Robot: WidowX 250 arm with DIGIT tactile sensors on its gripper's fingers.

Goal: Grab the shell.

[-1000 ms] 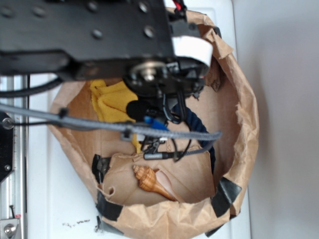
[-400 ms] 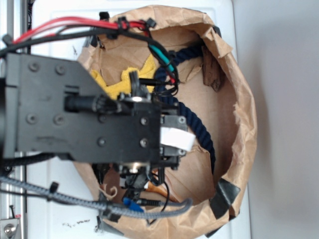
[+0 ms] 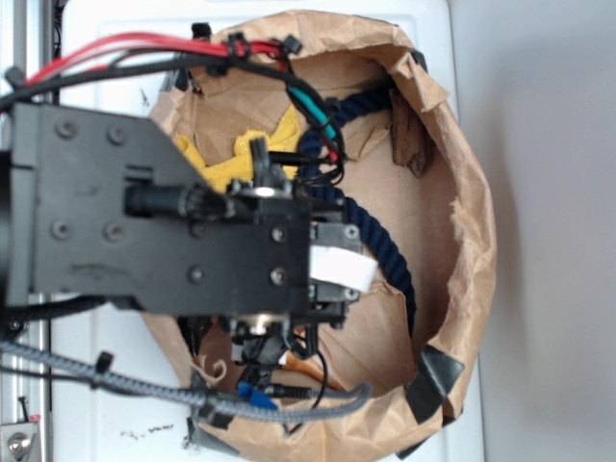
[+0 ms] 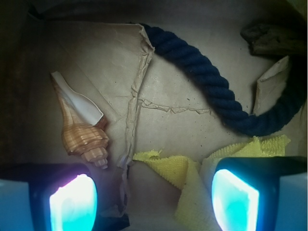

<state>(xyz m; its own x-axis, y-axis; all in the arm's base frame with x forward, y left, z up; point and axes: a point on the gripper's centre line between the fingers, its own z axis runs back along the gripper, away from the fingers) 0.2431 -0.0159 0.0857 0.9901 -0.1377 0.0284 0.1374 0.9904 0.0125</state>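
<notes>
- Brown paper bag (image 3: 472, 221), rolled down into a basin on the white bench (image 3: 106, 404), holds everything in the exterior view; the arm's black body covers most of the bag floor.
- Only an orange sliver of the shell (image 3: 306, 367) shows under the wrist, near the bag's lower rim. The gripper itself is hidden here, so its alignment can't be judged from this view.
- Navy rope (image 3: 385, 252) curves across the floor; a dark wood piece (image 3: 409, 142) leans on the far wall.
- Wrist view: the shell (image 4: 81, 129) lies on creased paper, spire toward the camera, pale opening up, just off the left finger (image 4: 73, 201).
- The gripper (image 4: 154, 197) is spread wide and holds nothing; yellow cloth (image 4: 192, 178) lies between its fingers.
- Judgement: shift toward the shell until it sits centred between the fingers, clear of the cloth, then descend and close across the ribbed body, not the tapering tail.
</notes>
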